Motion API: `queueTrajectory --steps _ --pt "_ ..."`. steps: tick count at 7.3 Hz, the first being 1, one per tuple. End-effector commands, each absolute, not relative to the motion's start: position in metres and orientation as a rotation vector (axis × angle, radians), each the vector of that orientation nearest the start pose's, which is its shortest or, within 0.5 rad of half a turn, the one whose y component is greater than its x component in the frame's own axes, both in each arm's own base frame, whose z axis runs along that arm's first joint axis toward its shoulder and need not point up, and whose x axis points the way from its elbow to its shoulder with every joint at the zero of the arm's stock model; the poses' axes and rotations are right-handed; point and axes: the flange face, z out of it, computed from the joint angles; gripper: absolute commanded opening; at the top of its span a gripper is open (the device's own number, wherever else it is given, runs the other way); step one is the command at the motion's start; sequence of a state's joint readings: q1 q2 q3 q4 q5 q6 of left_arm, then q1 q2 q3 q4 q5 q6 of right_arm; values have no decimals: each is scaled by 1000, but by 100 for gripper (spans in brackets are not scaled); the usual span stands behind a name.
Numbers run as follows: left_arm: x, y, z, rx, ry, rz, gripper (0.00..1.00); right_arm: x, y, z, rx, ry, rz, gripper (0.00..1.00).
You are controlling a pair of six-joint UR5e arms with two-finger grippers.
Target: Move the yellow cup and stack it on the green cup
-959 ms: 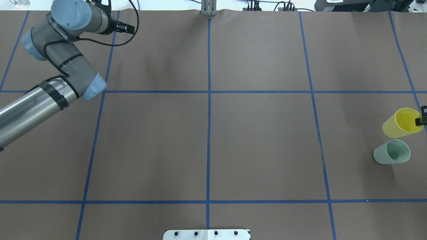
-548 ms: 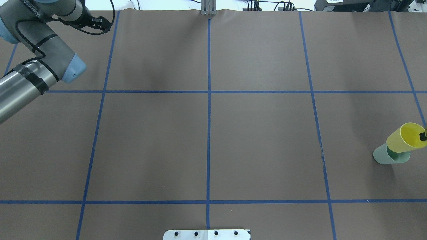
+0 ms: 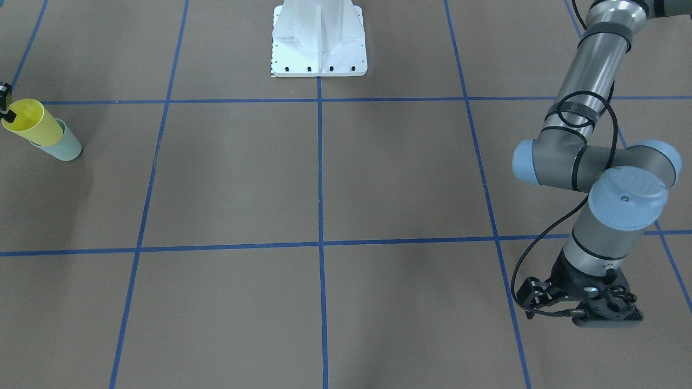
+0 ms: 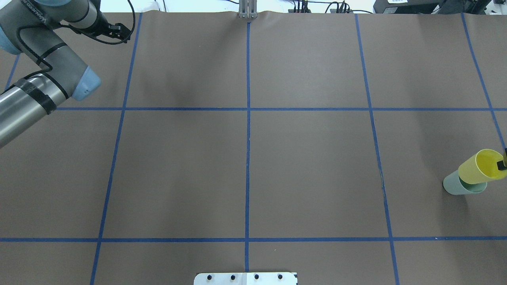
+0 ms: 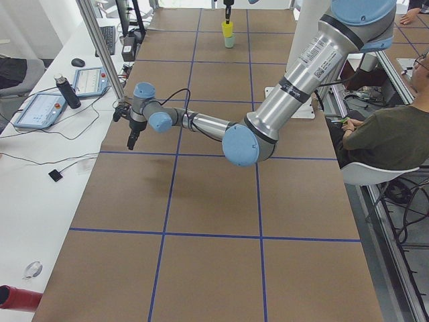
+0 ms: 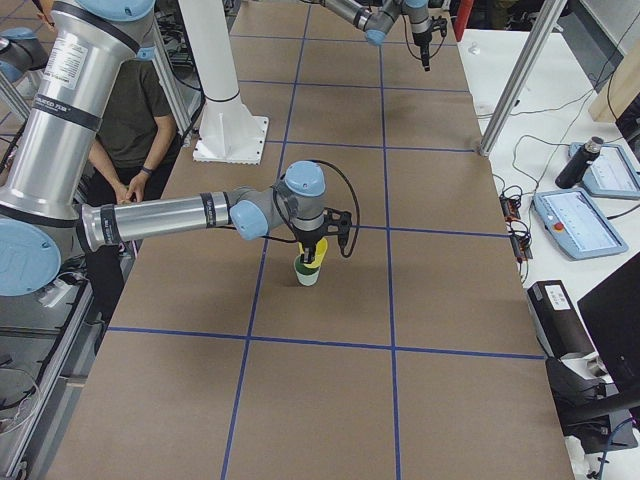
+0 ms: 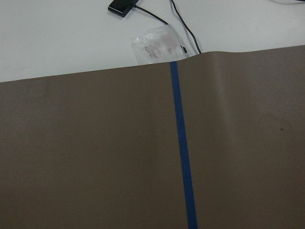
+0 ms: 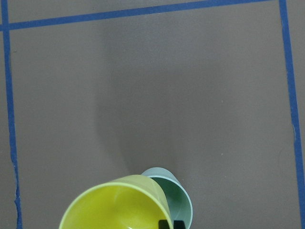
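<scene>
The yellow cup [image 4: 479, 169] hangs tilted at the table's far right, with its base at the mouth of the green cup [image 4: 459, 187]. The green cup stands upright on the table. My right gripper [image 4: 502, 164] is shut on the yellow cup's rim, one finger inside it. The pair also shows in the front view, with the yellow cup [image 3: 30, 127] over the green cup [image 3: 66, 148], and in the right wrist view, the yellow cup [image 8: 112, 207] and the green cup [image 8: 180, 199]. My left gripper [image 3: 597, 316] hovers empty at the far left corner; I cannot tell whether it is open.
Blue tape lines [image 4: 248, 118] divide the brown table cover into squares. The robot's white base plate [image 3: 319, 40] sits at the table's near edge. A monitor, bottle and cables lie on the white bench [image 5: 47, 154] beyond the far edge.
My right gripper carried the yellow cup from beside the green cup to over it and lowered it slightly. My left arm pulled back toward the far left corner.
</scene>
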State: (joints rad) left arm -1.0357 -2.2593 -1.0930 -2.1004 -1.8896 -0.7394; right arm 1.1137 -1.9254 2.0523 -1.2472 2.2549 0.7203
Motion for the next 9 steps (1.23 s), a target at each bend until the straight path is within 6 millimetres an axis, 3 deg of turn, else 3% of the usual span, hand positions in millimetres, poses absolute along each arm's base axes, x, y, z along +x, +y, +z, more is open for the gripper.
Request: queueTrajectory --steps 1,7,8,9 --pt "316 -732 411 407 681 -77 100 -98 -358 542 -16 -796 85 0" --pt "318 -732 411 407 682 -77 100 -101 -357 550 -43 -812 65 0" --pt "318 -732 411 407 682 -77 100 -105 -364 550 -39 -815 66 39" --pt "317 -732 411 408 681 -77 100 -109 -372 551 -42 -819 74 99"
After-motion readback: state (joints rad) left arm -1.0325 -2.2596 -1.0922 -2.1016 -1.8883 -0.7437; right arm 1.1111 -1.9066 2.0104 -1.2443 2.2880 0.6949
